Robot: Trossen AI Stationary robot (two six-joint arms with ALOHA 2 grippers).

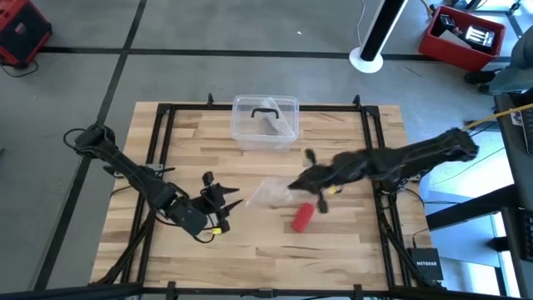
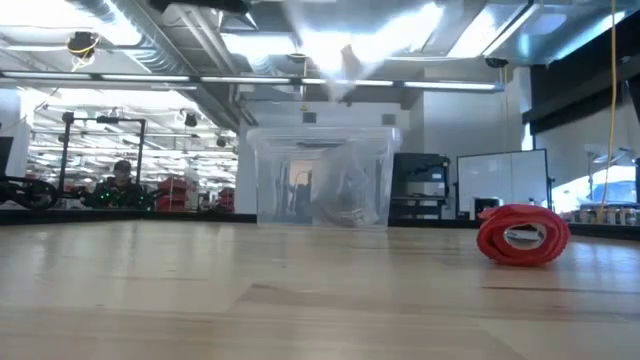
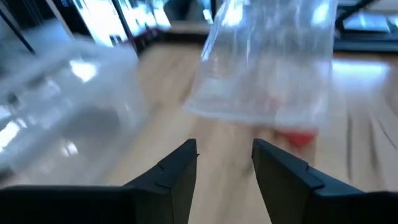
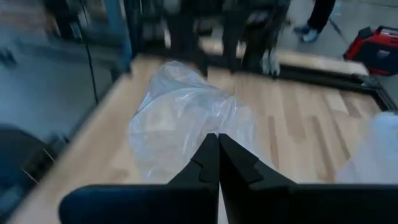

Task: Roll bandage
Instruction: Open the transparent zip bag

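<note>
Right end effector (image 4: 217,163) clenched on clear plastic bag (image 4: 180,118); left end effector (image 3: 224,165) released; bandage (image 1: 302,217) rolled on table (image 1: 350,242)

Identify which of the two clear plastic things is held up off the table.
The crumpled clear plastic bag, pinched in the right hand near the red rolled bandage. The rigid clear box stands on the table's far edge.

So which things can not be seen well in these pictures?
- Bandage: in the left wrist view only a red smear behind the clear plastic bag.
- Right gripper: shut at the bag's edge; whether it pinches the film is hidden by its own fingers.
- Contents of the clear box: blurred in the low view.
- Left gripper: open, holding nothing.
</note>
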